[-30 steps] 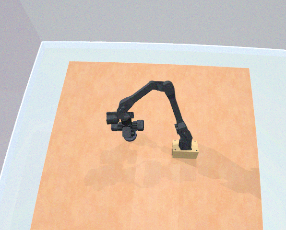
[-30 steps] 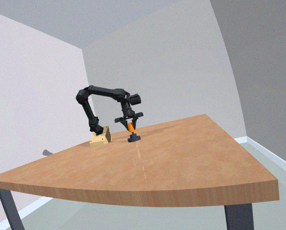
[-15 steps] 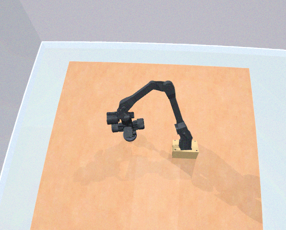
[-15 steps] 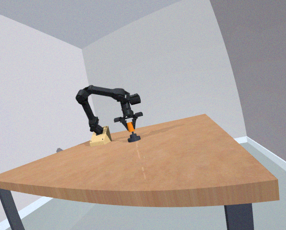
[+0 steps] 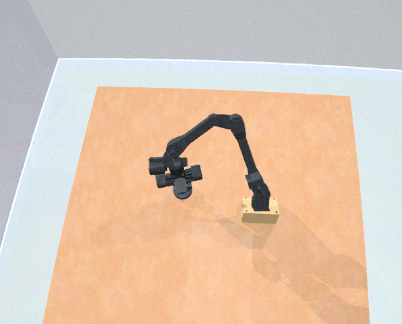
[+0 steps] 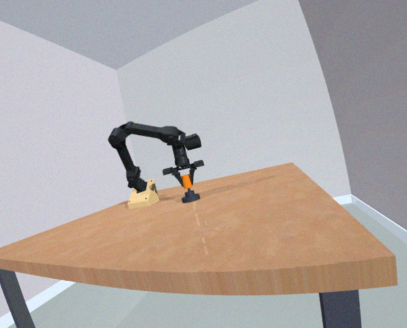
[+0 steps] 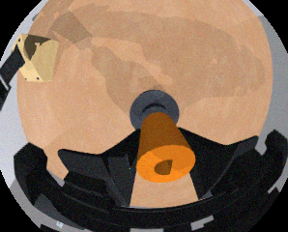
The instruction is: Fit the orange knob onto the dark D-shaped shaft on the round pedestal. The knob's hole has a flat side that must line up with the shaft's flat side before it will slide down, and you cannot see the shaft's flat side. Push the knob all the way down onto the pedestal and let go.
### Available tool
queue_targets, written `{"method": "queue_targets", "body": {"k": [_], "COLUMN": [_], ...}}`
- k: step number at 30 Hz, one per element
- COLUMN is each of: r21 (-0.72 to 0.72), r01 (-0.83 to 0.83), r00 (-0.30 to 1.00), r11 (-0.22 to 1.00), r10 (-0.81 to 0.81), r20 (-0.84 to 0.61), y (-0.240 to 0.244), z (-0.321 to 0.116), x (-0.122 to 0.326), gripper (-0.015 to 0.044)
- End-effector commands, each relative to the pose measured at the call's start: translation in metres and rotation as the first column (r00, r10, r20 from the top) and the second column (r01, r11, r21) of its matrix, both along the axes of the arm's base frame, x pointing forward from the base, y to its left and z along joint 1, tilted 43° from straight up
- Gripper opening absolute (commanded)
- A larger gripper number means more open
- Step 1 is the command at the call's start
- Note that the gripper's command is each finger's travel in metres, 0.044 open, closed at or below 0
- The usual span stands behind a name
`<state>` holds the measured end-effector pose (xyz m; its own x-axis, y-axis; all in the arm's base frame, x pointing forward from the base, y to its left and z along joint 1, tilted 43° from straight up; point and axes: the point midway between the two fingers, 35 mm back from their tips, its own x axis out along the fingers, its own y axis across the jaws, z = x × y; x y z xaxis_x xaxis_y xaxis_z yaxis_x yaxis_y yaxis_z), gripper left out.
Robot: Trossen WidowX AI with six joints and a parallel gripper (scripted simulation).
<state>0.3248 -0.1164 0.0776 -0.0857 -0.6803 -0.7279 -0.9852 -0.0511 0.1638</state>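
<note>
The counter [image 5: 131, 279] [image 6: 231, 240] [image 7: 221, 58] supports the round pedestal [image 5: 183, 196] [image 6: 190, 198] [image 7: 136, 112]. The hand [image 5: 181, 184] [image 6: 186, 182] [image 7: 158, 131] grips the orange knob [image 6: 186, 181] [image 7: 160, 132] upright above it, a short length of shaft [image 6: 188, 189] visible between. Grasping is complete; alignment, full seating and release apparently remain.

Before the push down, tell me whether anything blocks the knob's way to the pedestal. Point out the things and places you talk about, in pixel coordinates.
Nothing visible does: the orange knob [image 6: 186, 181] [image 7: 166, 163], gripped, is above the round pedestal [image 5: 183, 196] [image 6: 190, 197] [image 7: 140, 112]. Whether the flats line up, I cannot tell.

The tool [image 5: 182, 186] [image 6: 186, 183] [image 7: 158, 131] points downward, its fingers clamped.
</note>
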Motion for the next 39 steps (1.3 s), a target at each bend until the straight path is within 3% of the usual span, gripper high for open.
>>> {"method": "queue_targets", "body": {"k": [1, 23, 31, 39], "r21": [-0.001, -0.001, 0.027, 0.028], "r01": [-0.004, -0.004, -0.149, -0.154], "r00": [1.000, 1.000, 0.979, 0.977], "r11": [1.000, 1.000, 0.988, 0.988], "r10": [0.004, 0.004, 0.151, 0.156], "r20": [-0.001, -0.002, -0.137, -0.142], "y": [-0.0010, 0.0045, 0.0026, 0.0007], "z": [-0.0008, 0.0012, 0.0007, 0.0007], "x": [0.0004, -0.0037, -0.0017, 0.0011], "gripper": [0.0000, 0.0000, 0.0000, 0.0000]}}
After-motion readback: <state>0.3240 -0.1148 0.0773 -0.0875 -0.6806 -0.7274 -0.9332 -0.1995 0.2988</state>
